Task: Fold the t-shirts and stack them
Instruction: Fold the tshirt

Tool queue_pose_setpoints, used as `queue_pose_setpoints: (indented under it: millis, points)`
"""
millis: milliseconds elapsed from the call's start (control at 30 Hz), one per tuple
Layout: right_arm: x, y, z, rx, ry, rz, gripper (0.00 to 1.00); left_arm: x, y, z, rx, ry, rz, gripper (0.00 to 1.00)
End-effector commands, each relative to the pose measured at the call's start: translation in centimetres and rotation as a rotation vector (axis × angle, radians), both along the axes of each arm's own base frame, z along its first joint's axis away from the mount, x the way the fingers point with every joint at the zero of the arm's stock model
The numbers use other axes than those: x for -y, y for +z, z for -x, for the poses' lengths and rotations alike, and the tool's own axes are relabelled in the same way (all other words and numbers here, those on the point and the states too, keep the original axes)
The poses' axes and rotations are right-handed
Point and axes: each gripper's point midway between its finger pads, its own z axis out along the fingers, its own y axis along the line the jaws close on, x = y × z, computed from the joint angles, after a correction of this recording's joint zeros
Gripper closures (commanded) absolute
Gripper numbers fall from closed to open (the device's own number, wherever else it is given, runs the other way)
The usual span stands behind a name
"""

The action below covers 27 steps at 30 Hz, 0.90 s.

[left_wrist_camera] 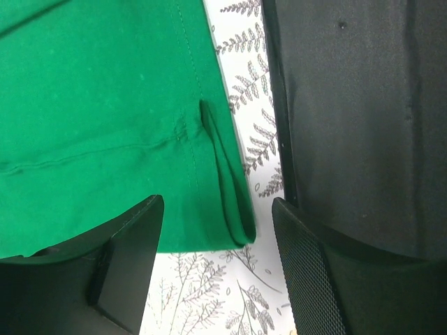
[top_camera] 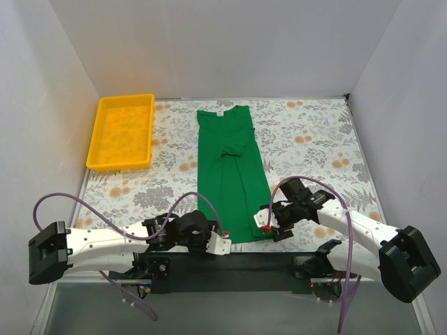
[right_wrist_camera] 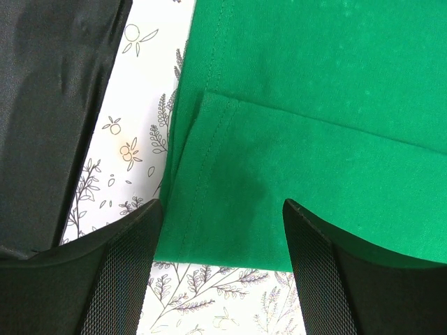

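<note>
The bright green t-shirt [top_camera: 230,174] lies flat in the middle of the table, folded lengthwise into a narrow strip, collar at the far end. My left gripper [top_camera: 222,244] is open just above its near left hem corner [left_wrist_camera: 237,230], which lies between the fingers [left_wrist_camera: 129,251]. My right gripper [top_camera: 266,228] is open above the near right hem corner [right_wrist_camera: 223,230], the hem edge lying between its fingers [right_wrist_camera: 122,272]. Neither holds the cloth.
A yellow plastic tray [top_camera: 121,132] stands at the far left of the floral tablecloth [top_camera: 314,146]. White walls close in the left, back and right. The black base bar [top_camera: 230,264] runs along the near edge, and shows beside the shirt in both wrist views.
</note>
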Motion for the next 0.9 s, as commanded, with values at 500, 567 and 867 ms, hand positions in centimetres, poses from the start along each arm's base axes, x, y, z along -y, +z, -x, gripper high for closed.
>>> queue_pose_setpoints:
  millis: [500,567,867]
  points:
    - [-0.4,0.7,0.2,0.007,0.01,-0.058,0.23,0.0,-2.5,-1.9,0.009,0.046,0.025,0.5]
    - [-0.4,0.7,0.2,0.005,0.01,-0.057,0.23,-0.1,-2.8,-2.0,0.006,0.051,0.022,0.55]
    - [-0.3,0.2,0.6,0.0,0.035,-0.048,0.25,0.1,-2.5,-1.6,-0.013,0.033,0.026,0.9]
